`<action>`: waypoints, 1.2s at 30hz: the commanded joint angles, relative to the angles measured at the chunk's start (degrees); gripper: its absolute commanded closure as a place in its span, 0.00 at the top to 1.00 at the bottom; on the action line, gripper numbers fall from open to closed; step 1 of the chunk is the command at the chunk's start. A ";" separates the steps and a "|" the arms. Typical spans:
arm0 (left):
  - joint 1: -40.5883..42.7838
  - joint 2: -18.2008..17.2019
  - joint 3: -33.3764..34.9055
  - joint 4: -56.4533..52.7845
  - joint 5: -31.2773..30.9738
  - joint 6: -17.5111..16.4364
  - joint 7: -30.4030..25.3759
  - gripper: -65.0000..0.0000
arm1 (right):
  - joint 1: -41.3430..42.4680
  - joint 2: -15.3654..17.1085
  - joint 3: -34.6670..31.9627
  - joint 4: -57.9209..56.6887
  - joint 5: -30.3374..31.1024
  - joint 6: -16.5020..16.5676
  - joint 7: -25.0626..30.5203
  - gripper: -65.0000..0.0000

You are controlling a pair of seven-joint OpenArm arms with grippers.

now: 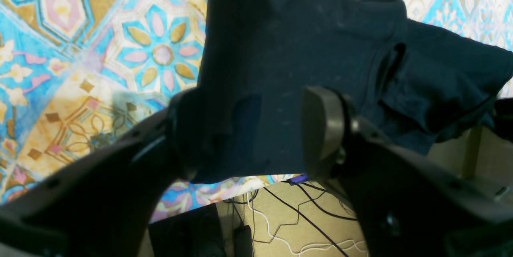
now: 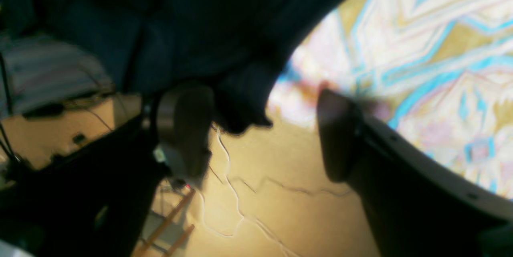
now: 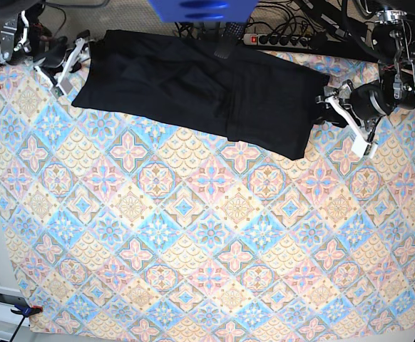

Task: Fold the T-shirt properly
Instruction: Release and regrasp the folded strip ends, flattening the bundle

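The black T-shirt [image 3: 200, 89] lies stretched in a long band across the far edge of the desk [image 3: 193, 235], which is covered by a patterned cloth of blue, pink and yellow tiles. In the base view the shirt runs from the upper left corner, slanting slightly down toward the right, and ends in a squared edge near the right arm of that view. It looks folded lengthwise, with a crease and overlapping layers near its middle. The left gripper [image 3: 341, 108] sits at that right-hand end of the shirt; its wrist view shows the fingers [image 1: 322, 124] spread wide apart, with the dark cloth lying between and below them and one finger partly hidden against the fabric, so no pinch on the cloth can be seen. The right gripper [image 3: 72, 63] is at the opposite end, by the desk's upper left corner; its blurred wrist view shows the fingers [image 2: 186, 126] standing open, with a corner of the T-shirt [image 2: 240, 104] reaching into the gap, right beside the left-hand pad. A power strip [image 3: 279, 40] and cables lie beyond the desk's far edge.
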 commanded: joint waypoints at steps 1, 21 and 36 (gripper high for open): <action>-0.25 -0.87 -0.42 0.76 -0.87 -0.16 -0.60 0.53 | 0.43 0.92 0.48 -0.24 2.50 0.21 0.72 0.67; -1.83 -0.87 -0.33 0.06 -0.78 -0.16 -0.33 0.53 | 4.04 -0.48 2.33 -9.74 11.91 0.21 0.28 0.67; -3.94 -0.96 0.99 -4.86 -1.05 -0.16 -0.42 0.53 | 4.04 -3.21 -2.33 -9.21 12.35 0.21 -1.83 0.67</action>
